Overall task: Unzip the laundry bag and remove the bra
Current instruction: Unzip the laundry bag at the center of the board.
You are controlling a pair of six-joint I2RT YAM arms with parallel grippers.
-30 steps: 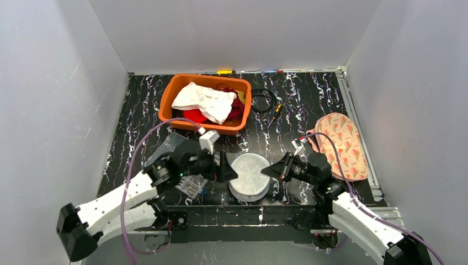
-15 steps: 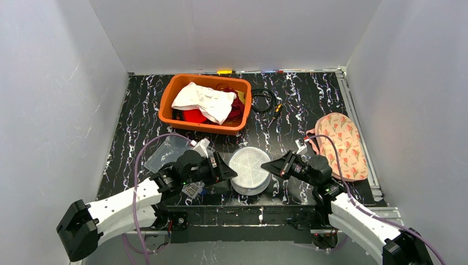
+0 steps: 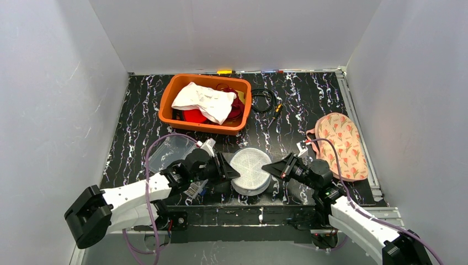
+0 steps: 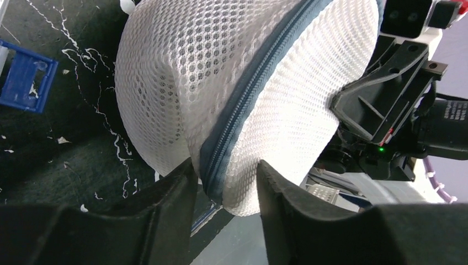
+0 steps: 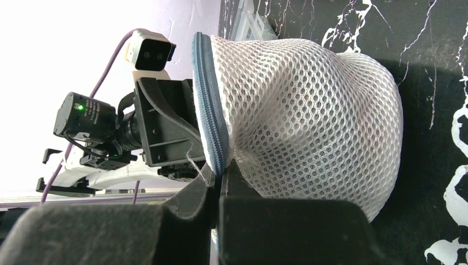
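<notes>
White mesh laundry bag (image 3: 250,170) sits right between the two claws, and its grey-blue zipper (image 4: 243,105) is closed along all the length I can see. The right claw (image 5: 219,171) is pinched tight on the zipper seam. The left claw (image 4: 223,171) straddles the same seam from the opposite side, with its fingers narrowly apart and touching the mesh; whether it squeezes I cannot tell. A floral fabric piece (image 3: 342,143) lies out past the right claw. An orange tub (image 3: 168,105) of clothes stands beyond the left claw.

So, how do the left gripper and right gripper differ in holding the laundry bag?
Left gripper: fingers narrowly apart, straddling the zip seam of the laundry bag. Right gripper: fingers nearly meeting, pinching only its zip seam. Both hold the bag's edge.
</notes>
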